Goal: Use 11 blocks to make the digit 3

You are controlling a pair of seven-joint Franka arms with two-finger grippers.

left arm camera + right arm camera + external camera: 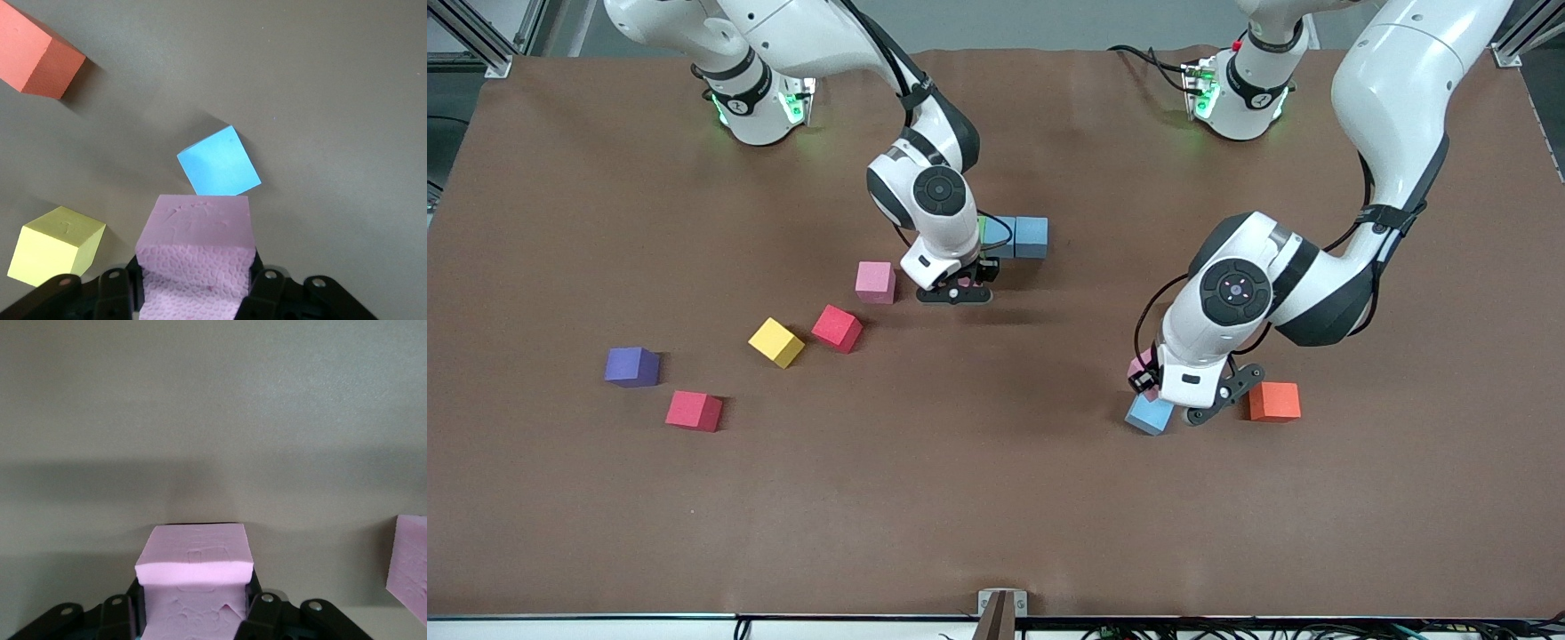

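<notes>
Started figure: two light blue cubes [1021, 236] sat side by side and touching, with a sliver of a green cube [982, 233] at their end, partly hidden by the right arm; no full digit was laid out.
Right gripper [959, 289]: clamped on a pink cube [195, 570], held low over the table just beside the blue pair; in the front view only a speck of pink showed between the fingers.
Loose pink cube [875, 282]: rested on the table just beside the right gripper, toward the right arm's end; its edge also appeared in the right wrist view.
Left gripper [1165, 391]: clenched on another pink cube [197, 250], over the table above a light blue cube [1149, 414].
Light blue cube under the left gripper: lay turned at an angle, with the held pink cube well above it.
Orange cube [1273, 401]: lay near the left gripper, toward the left arm's end.
Yellow cube near the left gripper [57, 244]: seen only in the left wrist view, close to the held pink cube; hidden by the arm in the front view.
Yellow cube [776, 342] and red cube [837, 328]: near each other, nearer the front camera than the loose pink cube.
Second red cube [694, 411]: nearer the camera still, close to a purple cube [632, 366].
Table [996, 516]: brown surface.
</notes>
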